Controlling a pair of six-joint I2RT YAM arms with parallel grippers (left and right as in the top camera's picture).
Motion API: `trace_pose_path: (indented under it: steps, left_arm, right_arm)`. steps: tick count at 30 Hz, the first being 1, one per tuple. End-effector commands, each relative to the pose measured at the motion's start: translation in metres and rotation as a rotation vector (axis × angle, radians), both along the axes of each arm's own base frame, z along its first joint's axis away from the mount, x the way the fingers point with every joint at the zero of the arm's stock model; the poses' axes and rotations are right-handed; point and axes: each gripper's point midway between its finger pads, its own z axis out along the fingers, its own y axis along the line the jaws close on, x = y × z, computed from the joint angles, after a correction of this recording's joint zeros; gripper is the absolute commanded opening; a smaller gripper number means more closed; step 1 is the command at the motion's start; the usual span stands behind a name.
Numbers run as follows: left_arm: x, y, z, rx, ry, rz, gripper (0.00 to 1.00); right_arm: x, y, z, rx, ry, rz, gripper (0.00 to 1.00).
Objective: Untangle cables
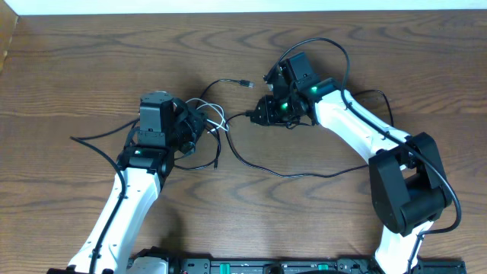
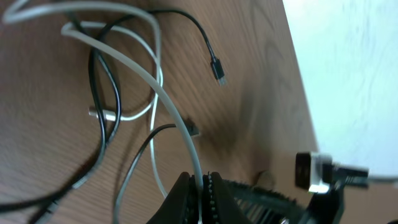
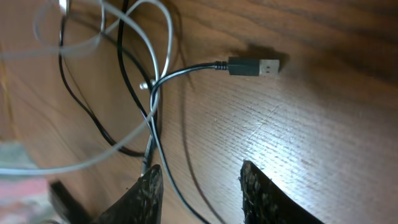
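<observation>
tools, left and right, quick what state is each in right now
Left tool: closed, holding the white cable.
Right tool: open, holding nothing; the black cable lies on the table below its fingers.

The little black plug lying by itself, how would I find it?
Look at the wooden table from above. A thin black cable curls up from the middle tangle. The plug is its loose tip, alone on bare wood.
</observation>
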Motion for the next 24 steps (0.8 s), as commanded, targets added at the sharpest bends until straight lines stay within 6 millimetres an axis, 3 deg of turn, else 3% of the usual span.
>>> trace_pose_path:
  steps: [1,5,13,20,24]
  left_arm:
    - [0.001,-0.002,0.006,0.155,-0.099,-0.171,0.07]
    - [-0.002,-0.002,0.003,0.219,-0.117,-0.235,0.07]
    - [-0.003,-0.011,-0.005,0.257,-0.127,-0.300,0.07]
    - [0.008,-0.023,-0.040,0.266,-0.067,-0.329,0.07]
    - [0.008,-0.038,-0.044,0.198,-0.075,-0.385,0.07]
  right_arm:
    - [-0.008,0.008,-0.007,0.011,0.140,-0.142,0.37]
    - [-0.005,0.011,-0.010,-0.010,0.153,-0.227,0.40]
    - [-0.001,0.021,-0.024,0.025,0.172,-0.375,0.36]
    - [0.005,0.026,-0.031,0.081,0.111,-0.381,0.35]
    - [0.007,0.028,-0.035,0.079,0.093,-0.384,0.35]
